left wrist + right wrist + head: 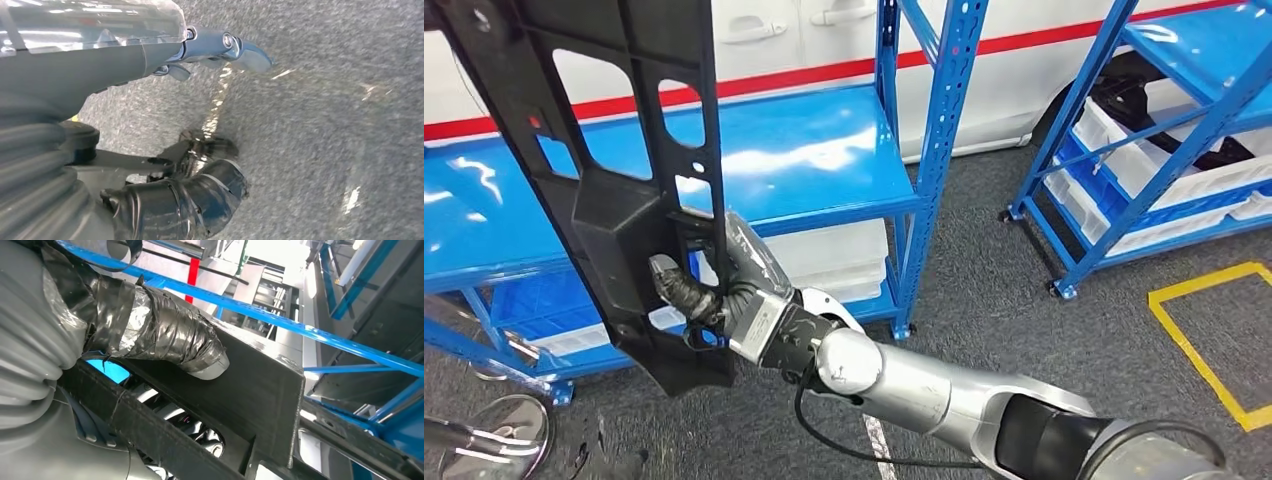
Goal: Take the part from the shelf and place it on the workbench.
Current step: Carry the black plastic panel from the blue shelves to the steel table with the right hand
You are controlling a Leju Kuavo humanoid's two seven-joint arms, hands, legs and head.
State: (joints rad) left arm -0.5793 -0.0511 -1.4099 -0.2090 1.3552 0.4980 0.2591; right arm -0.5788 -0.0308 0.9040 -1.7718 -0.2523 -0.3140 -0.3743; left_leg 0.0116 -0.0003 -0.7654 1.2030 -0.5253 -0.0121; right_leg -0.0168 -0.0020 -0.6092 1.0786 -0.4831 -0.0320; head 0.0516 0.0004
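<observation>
Part (614, 180) long, black, flat, pierced with cutouts, gripped low by right hand (724, 290), left hand (165, 125) holding nothing.

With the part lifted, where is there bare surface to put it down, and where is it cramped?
The blue shelf top is bare between the black part held by the right hand and the front upright. Grey floor lies open between the two racks. The lower level holds white bins, and the right rack is crowded with bins.
</observation>
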